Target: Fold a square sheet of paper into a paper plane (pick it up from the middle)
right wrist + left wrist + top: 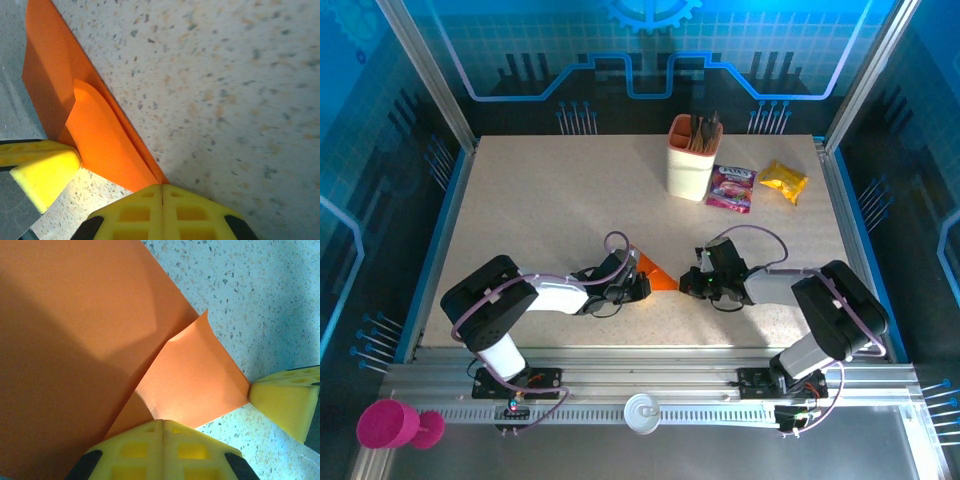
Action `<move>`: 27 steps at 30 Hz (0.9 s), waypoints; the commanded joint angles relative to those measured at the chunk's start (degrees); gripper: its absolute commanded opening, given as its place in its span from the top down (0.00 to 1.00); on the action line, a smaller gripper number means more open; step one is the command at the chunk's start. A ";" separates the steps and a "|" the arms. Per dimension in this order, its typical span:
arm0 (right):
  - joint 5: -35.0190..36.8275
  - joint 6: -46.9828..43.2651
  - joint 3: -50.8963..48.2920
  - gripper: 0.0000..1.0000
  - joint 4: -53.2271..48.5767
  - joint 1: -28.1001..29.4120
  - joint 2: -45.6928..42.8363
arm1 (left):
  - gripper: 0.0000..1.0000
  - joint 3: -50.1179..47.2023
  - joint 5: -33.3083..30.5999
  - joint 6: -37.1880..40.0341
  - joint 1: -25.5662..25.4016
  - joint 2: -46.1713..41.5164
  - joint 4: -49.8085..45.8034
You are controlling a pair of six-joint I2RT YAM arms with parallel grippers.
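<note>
Both jaws are standing fully closed. The left gripper (640, 288) and right gripper (690, 285) are meeting at the square sheet of paper (660, 274), which is lying on the table (540, 220) well apart from the peach cup (690, 160), on its near side. The wrist views are revealing a raised folded flap (195, 380) touching both tips. Whether either gripper is pinching the flap cannot be told.

Speckled table (550, 200) — orange paper (658, 275), cup (690, 165), purple packet (731, 188), yellow packet (783, 181).

No legible text; print on the purple snack packet (731, 187), far beyond the right end effector (688, 283), illegibly small.
</note>
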 commanded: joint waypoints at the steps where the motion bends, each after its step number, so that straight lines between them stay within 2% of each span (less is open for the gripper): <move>1: 6.78 0.52 -3.03 1.00 -10.29 -2.91 -0.65 | 1.00 -2.80 -2.49 0.36 0.17 3.91 -10.34; 5: 8.30 2.12 -4.67 1.00 -13.41 -5.01 -4.16 | 1.00 -2.73 -2.09 1.39 0.26 3.90 -10.67; 9: 9.15 2.43 -5.90 1.00 -16.84 -5.60 -12.07 | 1.00 -2.24 -1.03 4.74 0.59 3.50 -11.04; 14: 5.15 -2.26 -2.22 1.00 -19.37 -4.12 -18.66 | 1.00 -1.90 0.10 9.99 0.77 2.08 -12.23; 18: 2.23 -4.88 2.93 1.00 -19.02 -0.48 -15.82 | 1.00 -2.07 2.32 13.27 1.16 1.64 -12.36; 27: 2.40 -4.57 12.88 1.00 -13.32 9.36 0.38 | 1.00 -2.77 4.55 15.86 2.33 0.83 -12.82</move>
